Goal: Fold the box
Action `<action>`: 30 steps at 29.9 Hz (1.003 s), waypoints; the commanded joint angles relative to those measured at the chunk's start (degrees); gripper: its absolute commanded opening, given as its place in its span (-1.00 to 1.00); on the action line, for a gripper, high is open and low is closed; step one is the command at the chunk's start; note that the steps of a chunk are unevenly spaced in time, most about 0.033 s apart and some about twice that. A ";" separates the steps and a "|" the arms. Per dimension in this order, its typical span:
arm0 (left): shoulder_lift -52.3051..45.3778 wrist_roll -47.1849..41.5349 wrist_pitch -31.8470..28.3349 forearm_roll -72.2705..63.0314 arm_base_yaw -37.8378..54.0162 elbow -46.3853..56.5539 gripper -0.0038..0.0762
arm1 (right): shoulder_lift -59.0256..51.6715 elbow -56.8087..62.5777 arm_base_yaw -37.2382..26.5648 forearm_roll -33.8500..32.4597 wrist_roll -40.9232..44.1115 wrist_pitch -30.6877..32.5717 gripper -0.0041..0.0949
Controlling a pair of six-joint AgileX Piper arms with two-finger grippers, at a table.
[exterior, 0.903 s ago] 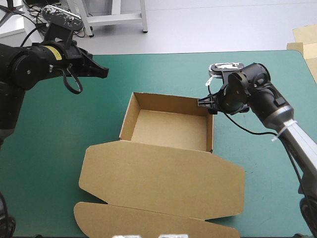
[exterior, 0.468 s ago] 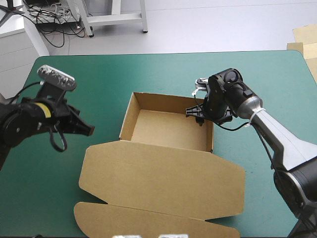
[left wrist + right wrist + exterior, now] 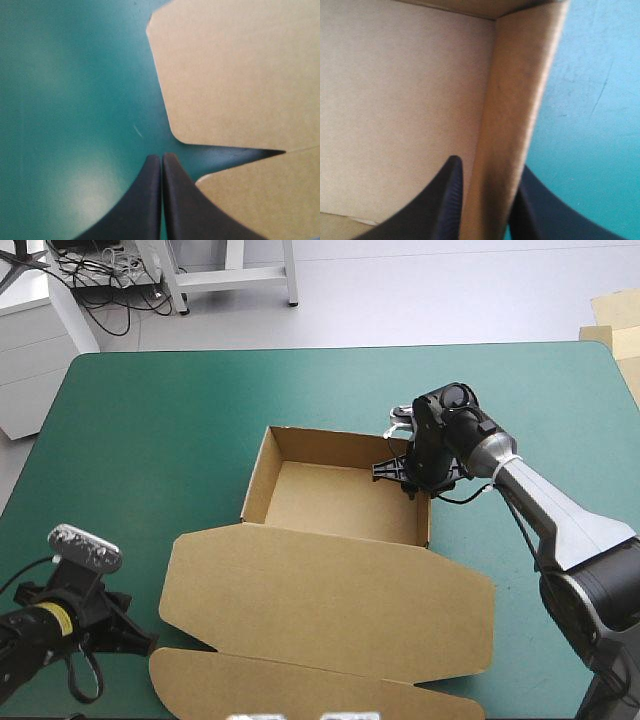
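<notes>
The brown box [image 3: 340,502] stands mid-table as an open tray with raised walls, and its lid [image 3: 330,605] lies flat toward the near edge. My right gripper [image 3: 405,478] straddles the tray's right wall near its far corner. In the right wrist view that wall [image 3: 515,115] runs between the black fingers [image 3: 449,200], one inside and one outside, and the right gripper [image 3: 487,172] is closing on it. My left gripper [image 3: 148,645] sits low by the lid's left edge. In the left wrist view it [image 3: 161,161] is shut and empty, pointing at the notch between the lid [image 3: 235,75] and its front flap [image 3: 265,200].
Teal-green cover [image 3: 160,440] lies bare left of and beyond the tray. Pale board sheets [image 3: 615,325] show off the table's far right corner. The lid's front flap [image 3: 300,685] reaches close to the near edge.
The left arm swung from the far left of the table down to the near left, beside the lid. The right gripper moved left onto the tray's right wall.
</notes>
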 commanded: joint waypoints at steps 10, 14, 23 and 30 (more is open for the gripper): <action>-17.35 -3.83 -2.98 0.18 -0.15 15.01 -0.93 | -1.20 -1.42 -0.05 -0.97 -0.07 1.22 -0.96; -19.55 -4.05 -2.98 0.31 -0.15 15.22 -0.93 | -1.20 -1.42 -0.31 -2.86 -0.07 1.22 -0.96; -19.59 -4.05 -2.98 0.31 -0.15 15.22 -0.93 | -5.59 -1.87 -12.58 -3.62 -5.48 1.22 -0.96; -19.59 -4.05 -2.98 0.31 -0.15 15.22 -0.93 | -9.60 -1.87 -32.14 -3.50 -12.96 1.22 -0.96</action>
